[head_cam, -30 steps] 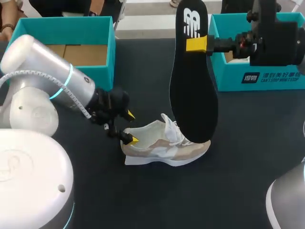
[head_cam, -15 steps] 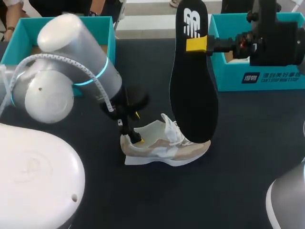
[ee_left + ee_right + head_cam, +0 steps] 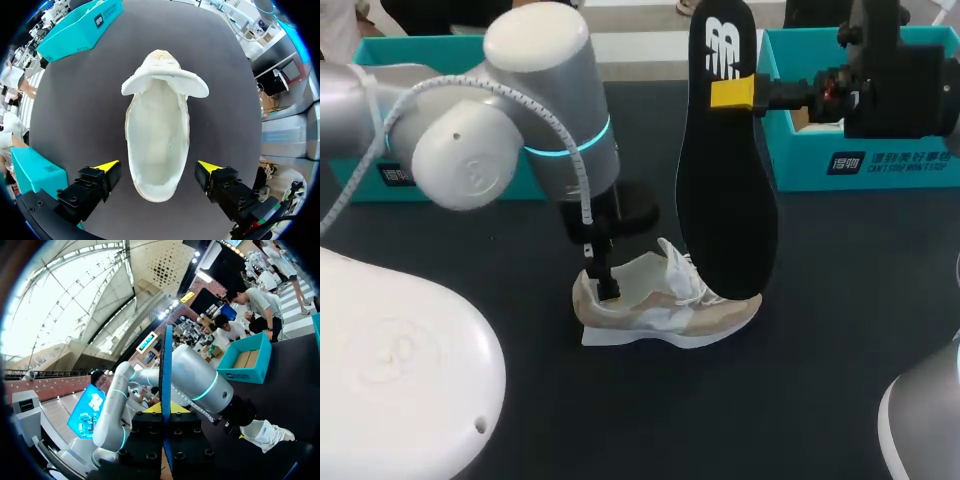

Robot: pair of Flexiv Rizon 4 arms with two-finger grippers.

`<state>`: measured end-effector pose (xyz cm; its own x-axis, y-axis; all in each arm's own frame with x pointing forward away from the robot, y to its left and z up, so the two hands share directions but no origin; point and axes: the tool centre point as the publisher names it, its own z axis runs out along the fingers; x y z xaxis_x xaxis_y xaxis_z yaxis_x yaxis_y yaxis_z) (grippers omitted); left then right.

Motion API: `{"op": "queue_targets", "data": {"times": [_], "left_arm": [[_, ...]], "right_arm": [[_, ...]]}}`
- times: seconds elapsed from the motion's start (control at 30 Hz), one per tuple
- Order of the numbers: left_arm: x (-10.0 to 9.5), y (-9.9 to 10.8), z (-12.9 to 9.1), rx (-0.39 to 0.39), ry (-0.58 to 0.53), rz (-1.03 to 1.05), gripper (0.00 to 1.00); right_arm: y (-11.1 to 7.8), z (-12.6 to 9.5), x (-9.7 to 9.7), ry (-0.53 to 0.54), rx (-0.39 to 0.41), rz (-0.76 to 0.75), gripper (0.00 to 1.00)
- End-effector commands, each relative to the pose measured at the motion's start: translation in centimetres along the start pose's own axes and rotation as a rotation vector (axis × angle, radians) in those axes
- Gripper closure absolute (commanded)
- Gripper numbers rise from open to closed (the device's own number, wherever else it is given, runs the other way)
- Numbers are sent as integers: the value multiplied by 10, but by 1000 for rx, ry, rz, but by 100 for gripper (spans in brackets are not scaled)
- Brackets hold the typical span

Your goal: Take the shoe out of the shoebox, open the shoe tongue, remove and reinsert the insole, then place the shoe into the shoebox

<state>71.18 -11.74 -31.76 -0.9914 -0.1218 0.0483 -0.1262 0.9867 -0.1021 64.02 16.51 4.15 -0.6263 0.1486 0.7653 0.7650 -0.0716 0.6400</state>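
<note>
Dark counter [image 3: 820,330], centre: shoe [image 3: 665,305] looks light and soft, left gripper [image 3: 158,167] spread astride its firmer heel; right gripper [image 3: 732,92] pinches the bendy-looking insole [image 3: 725,190].

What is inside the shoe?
Only its pale bare lining: the shoe looks empty. Its insole is out, held up by the right gripper. The tongue covers the toe end, so that part stays hidden.

Dark table [image 3: 820,330], beige shoe [image 3: 670,310], left shoebox [image 3: 420,50], right shoebox [image 3: 880,160]
</note>
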Motion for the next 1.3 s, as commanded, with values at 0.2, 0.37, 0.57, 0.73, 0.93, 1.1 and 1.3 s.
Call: {"op": "queue_targets", "data": {"times": [0.2,0.37,0.57,0.73,0.93,1.1,1.3], "left_arm": [[10,-8,0,-197,-74,41,0],[10,-8,0,-197,-74,41,0],[10,-8,0,-197,-74,41,0],[10,-8,0,-197,-74,41,0],[10,-8,0,-197,-74,41,0],[10,-8,0,-197,-74,41,0],[10,-8,0,-197,-74,41,0]], "right_arm": [[2,4,-1,-1,2,1,100],[2,4,-1,-1,2,1,100],[2,4,-1,-1,2,1,100],[2,4,-1,-1,2,1,100],[2,4,-1,-1,2,1,100],[2,4,-1,-1,2,1,100],[2,4,-1,-1,2,1,100]]}}
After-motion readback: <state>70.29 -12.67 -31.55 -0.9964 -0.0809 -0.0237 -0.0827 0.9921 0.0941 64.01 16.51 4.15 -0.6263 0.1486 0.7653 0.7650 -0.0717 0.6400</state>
